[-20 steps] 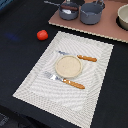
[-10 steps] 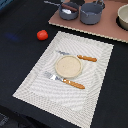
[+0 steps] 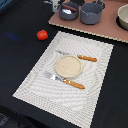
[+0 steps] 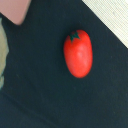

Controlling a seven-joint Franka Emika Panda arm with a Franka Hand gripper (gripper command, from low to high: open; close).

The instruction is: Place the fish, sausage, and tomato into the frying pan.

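The tomato, a glossy red ball, lies on the dark table off the placemat's far corner, at the exterior view's left. In the wrist view the tomato is in the middle of the picture, with no fingers showing around it. The frying pan stands on the pink board at the back. A dark reddish rod, the sausage, lies in it. Beside it is a pale patch that looks like the fish. A pale shape at the top edge, probably my gripper, is too blurred to show its jaws.
A taller grey pot and a beige-rimmed bowl stand on the pink board. The striped placemat holds a tan plate, an orange-handled knife and a fork.
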